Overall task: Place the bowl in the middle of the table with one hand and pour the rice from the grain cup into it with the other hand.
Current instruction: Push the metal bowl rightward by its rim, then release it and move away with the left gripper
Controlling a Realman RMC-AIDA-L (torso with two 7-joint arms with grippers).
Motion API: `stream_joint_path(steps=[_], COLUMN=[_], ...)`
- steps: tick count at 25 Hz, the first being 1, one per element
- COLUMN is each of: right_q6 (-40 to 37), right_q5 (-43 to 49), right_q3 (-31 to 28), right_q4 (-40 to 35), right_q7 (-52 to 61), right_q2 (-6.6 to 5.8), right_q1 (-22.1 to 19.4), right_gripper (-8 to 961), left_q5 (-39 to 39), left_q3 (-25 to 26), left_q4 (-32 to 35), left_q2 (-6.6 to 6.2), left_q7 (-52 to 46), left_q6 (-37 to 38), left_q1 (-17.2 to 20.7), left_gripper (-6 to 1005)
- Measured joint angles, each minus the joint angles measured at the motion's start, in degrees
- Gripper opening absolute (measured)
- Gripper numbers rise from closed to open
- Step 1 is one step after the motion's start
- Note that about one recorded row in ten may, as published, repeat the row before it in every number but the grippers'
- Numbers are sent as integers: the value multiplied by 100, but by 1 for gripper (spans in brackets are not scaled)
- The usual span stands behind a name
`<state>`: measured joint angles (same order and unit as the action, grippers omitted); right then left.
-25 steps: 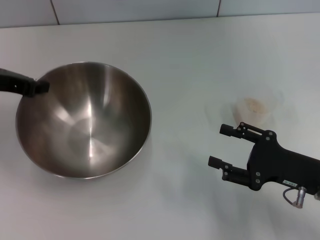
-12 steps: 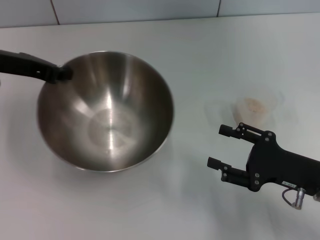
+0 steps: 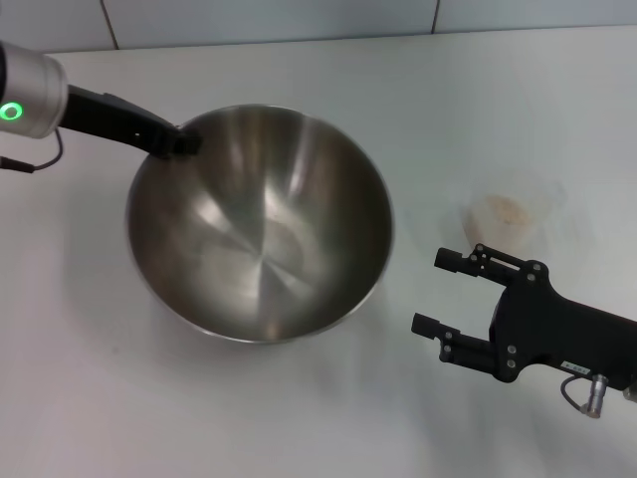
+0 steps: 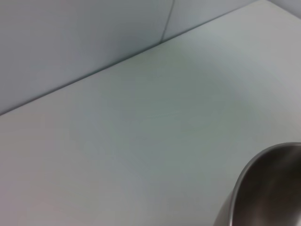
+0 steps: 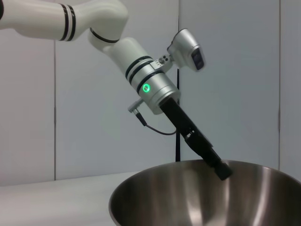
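The bowl (image 3: 261, 229) is a large steel one, held left of the table's middle and tilted a little. My left gripper (image 3: 179, 139) is shut on its far-left rim; the right wrist view shows the same grip (image 5: 221, 170) on the bowl (image 5: 202, 200). An edge of the bowl (image 4: 263, 188) shows in the left wrist view. The grain cup (image 3: 518, 227), clear and faint, stands at the right with rice (image 3: 503, 208) inside. My right gripper (image 3: 435, 291) is open just in front of the cup, apart from it and holding nothing.
The white table (image 3: 299, 418) ends at a tiled wall (image 3: 269, 18) along the back. The left arm's white link with a green light (image 3: 12, 110) reaches in from the far left. Bare table lies between bowl and cup.
My left gripper has carried the bowl to the right and a little farther back. The right arm and the grain cup have stayed where they were.
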<state>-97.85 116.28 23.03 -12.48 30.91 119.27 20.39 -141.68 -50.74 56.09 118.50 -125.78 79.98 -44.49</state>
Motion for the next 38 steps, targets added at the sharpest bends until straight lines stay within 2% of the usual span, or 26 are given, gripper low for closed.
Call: stream_joint_path(steps=[1, 2, 11, 22, 38], right_q6=[0, -5, -7, -15, -19], right_q5=[0, 0, 0, 0, -14], right_q3=[0, 0, 0, 0, 0], right_q4=[0, 0, 0, -16, -23], right_q7=[0, 0, 0, 0, 0], right_q2=[0, 0, 0, -9, -9], right_q1=[0, 0, -1, 15, 18], right_gripper=[716, 716, 716, 715, 714], left_q5=[0, -21, 11, 19, 29], left_q3=[0, -17, -288, -312, -430], left_q4=[0, -172, -462, -1128, -1321], left_q2=[0, 0, 5, 24, 24], left_q7=[0, 8, 4, 56, 53], left_q6=[0, -42, -152, -422, -642], left_q1=[0, -154, -400, -767, -811], left_gripper=[41, 41, 40, 40, 39])
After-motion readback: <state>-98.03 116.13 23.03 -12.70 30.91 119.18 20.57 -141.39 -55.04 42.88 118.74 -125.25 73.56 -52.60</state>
